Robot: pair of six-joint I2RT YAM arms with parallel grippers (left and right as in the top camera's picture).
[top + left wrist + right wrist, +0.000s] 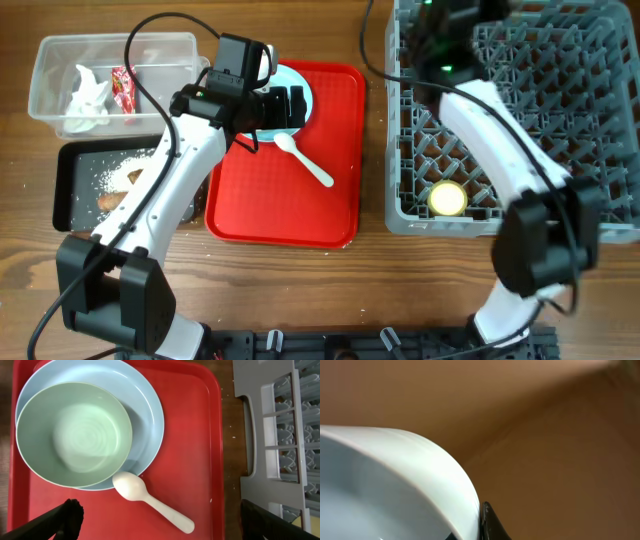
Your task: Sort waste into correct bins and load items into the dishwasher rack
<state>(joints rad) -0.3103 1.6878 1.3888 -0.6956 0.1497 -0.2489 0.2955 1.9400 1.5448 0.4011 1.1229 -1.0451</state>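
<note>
Mint bowl [74,435] under parted left hand [160,512] — pale rim [420,460] (wrist view only) at right hand [445,20], grip unclear.

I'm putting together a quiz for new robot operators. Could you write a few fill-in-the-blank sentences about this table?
1. The white plastic spoon lies on the flat red ___.
2. The round mint-green bowl sits on the pale blue round ___.
3. The small yellow cup sits inside the grey pegged plastic dishwasher ___.
4. The left gripper hangs above the bowl with its jaws ___.

Missing words: tray; plate; rack; open.
</note>
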